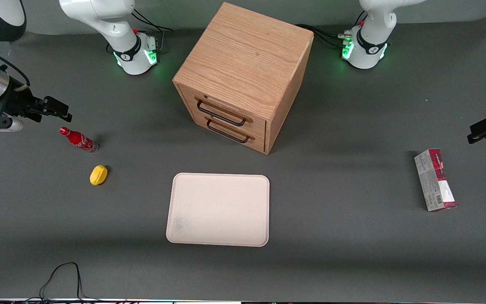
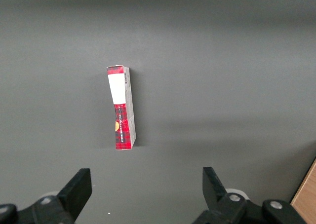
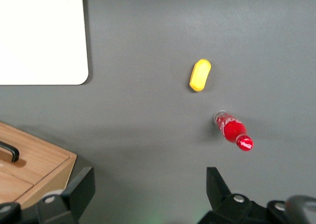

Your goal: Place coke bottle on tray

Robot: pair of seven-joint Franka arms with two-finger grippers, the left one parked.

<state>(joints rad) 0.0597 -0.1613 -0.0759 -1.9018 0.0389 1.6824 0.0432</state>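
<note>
The coke bottle [image 1: 78, 140], small and red with a red cap and white lettering, appears to stand on the dark table; it also shows in the right wrist view [image 3: 232, 129]. The cream-beige tray [image 1: 219, 210] lies flat and bare near the table's middle, nearer the front camera than the cabinet, and its corner shows in the right wrist view [image 3: 42, 36]. My right gripper [image 1: 59, 110] hangs above the table at the working arm's end, a little farther from the front camera than the bottle. Its fingers are wide open and hold nothing [image 3: 149, 187].
A yellow lemon-like lump [image 1: 98, 175] lies close to the bottle, nearer the front camera [image 3: 200, 75]. A wooden drawer cabinet [image 1: 243, 71] stands mid-table, both drawers shut. A red-and-grey carton [image 1: 435, 179] lies toward the parked arm's end [image 2: 121, 108].
</note>
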